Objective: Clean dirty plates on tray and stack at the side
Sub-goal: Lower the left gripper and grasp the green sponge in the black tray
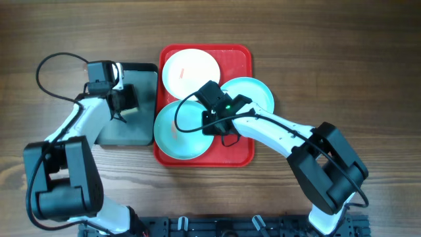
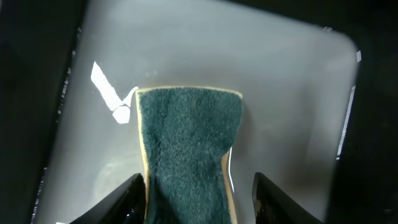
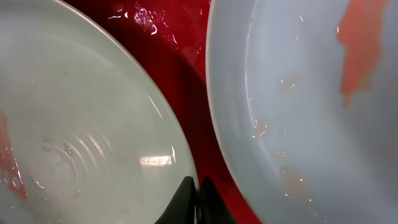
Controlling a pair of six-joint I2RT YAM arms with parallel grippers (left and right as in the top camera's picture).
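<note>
Left end effector [image 2: 197,180], jaws half parted, straddles the green sponge [image 2: 186,134].

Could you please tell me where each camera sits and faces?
Overhead: above the table, facing straight down on red tray and grey tray; both arms show.
Left wrist: on left arm, faces down at a green sponge and the grey tray; open left gripper shows.
Right wrist: on right arm, faces down at red tray between dirty plates; shut right gripper shows.
Shared: overhead and right wrist both see the red tray.
</note>
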